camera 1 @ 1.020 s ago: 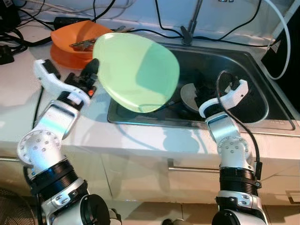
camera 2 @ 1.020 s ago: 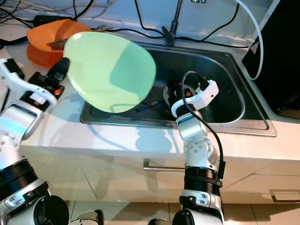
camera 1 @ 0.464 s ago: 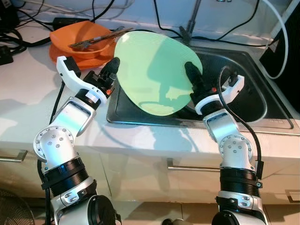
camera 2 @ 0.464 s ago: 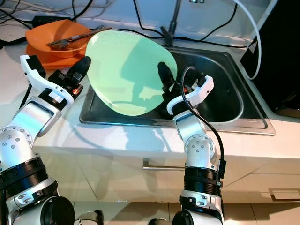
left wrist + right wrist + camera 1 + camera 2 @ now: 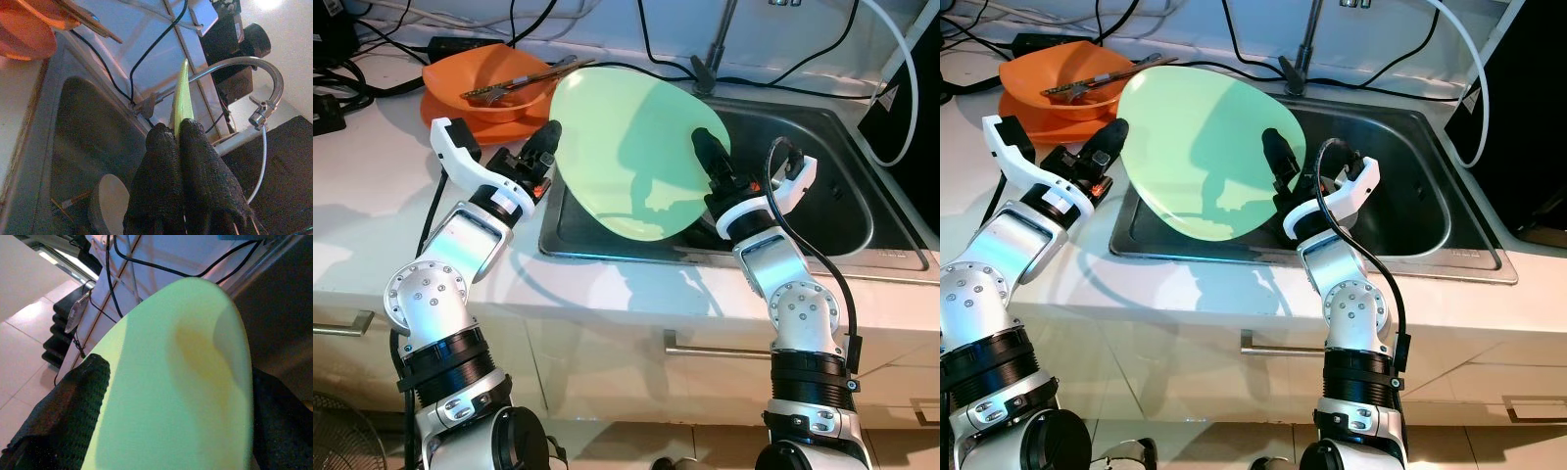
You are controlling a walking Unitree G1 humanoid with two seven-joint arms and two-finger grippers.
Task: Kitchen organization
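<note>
White countertop with inset steel sink; orange bowl and black cables beyond left gripper.

Pale green plate seen close up, one black mesh finger at each side of it, black cables against a white wall behind
</note>
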